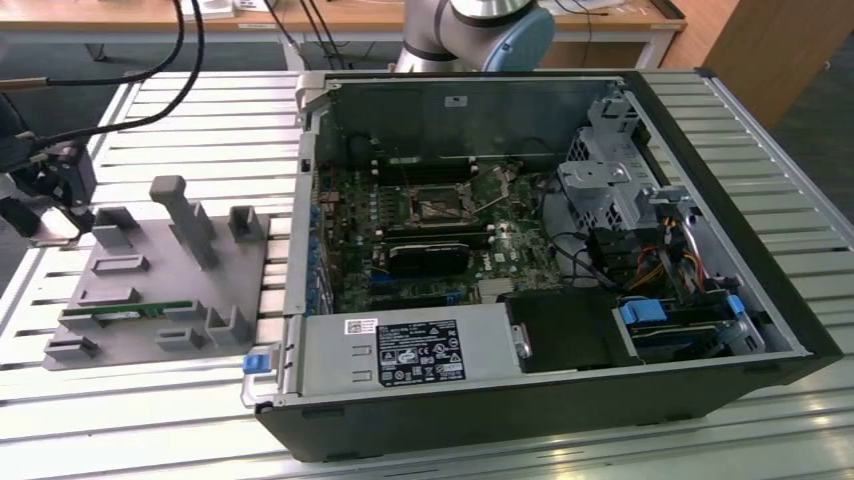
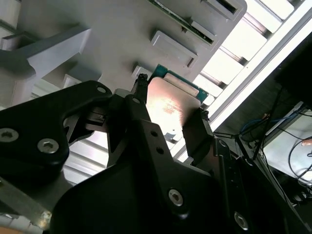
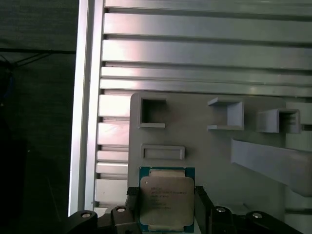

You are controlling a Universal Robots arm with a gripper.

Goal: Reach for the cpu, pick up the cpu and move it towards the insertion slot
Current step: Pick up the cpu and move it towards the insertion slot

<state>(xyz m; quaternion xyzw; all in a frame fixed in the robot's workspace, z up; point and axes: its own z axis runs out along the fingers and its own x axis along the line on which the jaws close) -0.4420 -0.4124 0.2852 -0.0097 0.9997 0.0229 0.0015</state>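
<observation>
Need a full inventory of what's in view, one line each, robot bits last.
silvery square cpu chip with green rim: 1, silver and green, between the tool's fingers over the tray
square metal-framed insertion slot: 1, shiny frame with dark centre, on the motherboard inside the case
long thin green memory stick: 1, green, lying on the tray
grey plastic fixture tray: 1, grey, on the table at the exterior view's left
open black computer case: 1, black, mid-table
slotted aluminium table: 1, silver, under everything
robot arm: 1, grey, behind the case
black tool: 1, black, closed on the cpu
</observation>
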